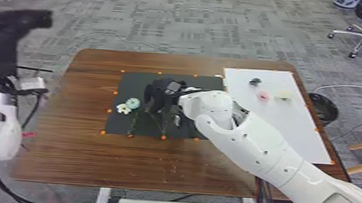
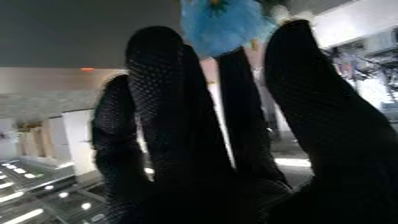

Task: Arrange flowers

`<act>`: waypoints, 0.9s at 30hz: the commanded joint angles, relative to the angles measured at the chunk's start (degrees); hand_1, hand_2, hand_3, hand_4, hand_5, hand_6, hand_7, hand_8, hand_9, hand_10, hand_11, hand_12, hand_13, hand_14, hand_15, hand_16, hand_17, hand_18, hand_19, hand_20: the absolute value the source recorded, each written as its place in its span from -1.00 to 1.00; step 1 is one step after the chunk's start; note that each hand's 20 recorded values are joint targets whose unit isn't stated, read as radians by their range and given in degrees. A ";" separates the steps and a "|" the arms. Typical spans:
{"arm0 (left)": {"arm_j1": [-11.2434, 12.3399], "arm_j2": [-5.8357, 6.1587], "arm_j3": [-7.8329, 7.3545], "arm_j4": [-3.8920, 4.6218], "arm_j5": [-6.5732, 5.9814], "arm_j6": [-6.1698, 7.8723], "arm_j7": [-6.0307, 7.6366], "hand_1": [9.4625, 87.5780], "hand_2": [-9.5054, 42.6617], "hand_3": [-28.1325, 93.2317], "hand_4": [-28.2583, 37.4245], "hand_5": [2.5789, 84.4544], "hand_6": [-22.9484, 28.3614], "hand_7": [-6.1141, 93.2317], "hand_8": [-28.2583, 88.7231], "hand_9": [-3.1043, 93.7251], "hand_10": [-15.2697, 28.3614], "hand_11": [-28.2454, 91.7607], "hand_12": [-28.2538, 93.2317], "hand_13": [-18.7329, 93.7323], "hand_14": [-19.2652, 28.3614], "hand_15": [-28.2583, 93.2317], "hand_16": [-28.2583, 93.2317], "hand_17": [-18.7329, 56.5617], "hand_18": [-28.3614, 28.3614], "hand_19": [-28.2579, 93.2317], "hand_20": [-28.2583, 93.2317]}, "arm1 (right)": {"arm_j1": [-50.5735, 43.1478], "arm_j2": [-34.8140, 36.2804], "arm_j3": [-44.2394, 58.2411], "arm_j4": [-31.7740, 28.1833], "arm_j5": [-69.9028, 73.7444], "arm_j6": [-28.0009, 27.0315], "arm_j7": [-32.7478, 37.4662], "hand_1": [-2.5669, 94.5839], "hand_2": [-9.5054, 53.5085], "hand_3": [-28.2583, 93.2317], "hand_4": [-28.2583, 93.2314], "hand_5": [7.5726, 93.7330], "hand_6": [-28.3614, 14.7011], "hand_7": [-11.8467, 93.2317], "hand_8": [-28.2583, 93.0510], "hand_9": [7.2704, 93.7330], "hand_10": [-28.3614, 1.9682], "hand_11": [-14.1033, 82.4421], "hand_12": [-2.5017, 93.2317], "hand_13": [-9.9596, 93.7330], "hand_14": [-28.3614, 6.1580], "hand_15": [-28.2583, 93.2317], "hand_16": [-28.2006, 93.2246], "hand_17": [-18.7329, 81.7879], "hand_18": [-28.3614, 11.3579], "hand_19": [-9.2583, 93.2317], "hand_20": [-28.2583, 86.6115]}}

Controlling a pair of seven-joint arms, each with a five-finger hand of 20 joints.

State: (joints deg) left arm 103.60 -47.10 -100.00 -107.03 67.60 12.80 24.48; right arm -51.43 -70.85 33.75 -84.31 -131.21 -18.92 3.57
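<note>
My right hand (image 1: 166, 98) was over the dark mat (image 1: 137, 79), fingers straight and slightly spread, thumb standing apart; a blue flower (image 2: 222, 27) was at my fingertips, touching or not I could not tell. Pale flowers (image 1: 124, 108) lay just left. The table (image 1: 59, 153) ran wide past the mat's left and near edges, while the white board (image 1: 279, 119), with its pink flower (image 1: 263, 95), crowded the right. My left hand (image 1: 19, 26) hung beyond the table's left edge
</note>
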 commanded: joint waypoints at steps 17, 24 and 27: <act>2.37 -5.32 -0.58 0.53 -0.13 -2.79 -0.40 -0.61 -0.24 0.61 -1.00 0.28 0.09 -0.61 -0.64 0.13 0.43 -0.17 -0.33 0.03 0.56 -0.20 -0.53 -0.31 0.46 -0.29 -0.22 | 0.86 0.78 0.39 -1.21 0.75 0.24 1.84 -0.06 -0.95 0.58 -0.80 0.09 0.42 -0.44 -0.71 0.19 0.03 -0.54 -0.66 0.50 0.07 0.34 0.02 -0.07 -0.67 0.51 0.50; 3.51 -7.37 -0.88 1.43 -2.32 -3.49 -1.80 -0.62 -0.24 0.60 -1.00 0.27 0.10 -0.63 -0.63 0.12 0.43 -0.17 -0.34 0.01 0.55 -0.22 -0.54 -0.32 0.45 -0.31 -0.23 | 1.03 1.99 1.31 -4.11 4.87 -1.32 5.60 -0.23 -1.00 0.55 -0.77 -0.15 0.36 -0.53 -0.67 -0.07 -0.17 -0.59 -0.67 0.39 -0.10 0.08 -0.03 -0.15 -0.71 0.33 0.41; 3.70 -7.84 -0.40 3.30 -3.57 -2.23 -2.52 -0.65 -0.23 0.59 -1.00 0.24 0.09 -0.63 -0.63 0.11 0.43 -0.18 -0.35 -0.01 0.52 -0.25 -0.55 -0.32 0.41 -0.35 -0.25 | 1.00 2.68 1.53 -5.80 6.59 -2.10 7.29 -0.30 -1.00 0.53 -0.76 -0.24 0.33 -0.58 -0.66 -0.19 -0.25 -0.62 -0.68 0.34 -0.20 -0.03 -0.04 -0.17 -0.73 0.27 0.37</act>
State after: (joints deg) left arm 105.93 -52.85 -100.77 -106.51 67.13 10.06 23.82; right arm -51.27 -69.59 34.09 -86.97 -126.86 -19.53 7.95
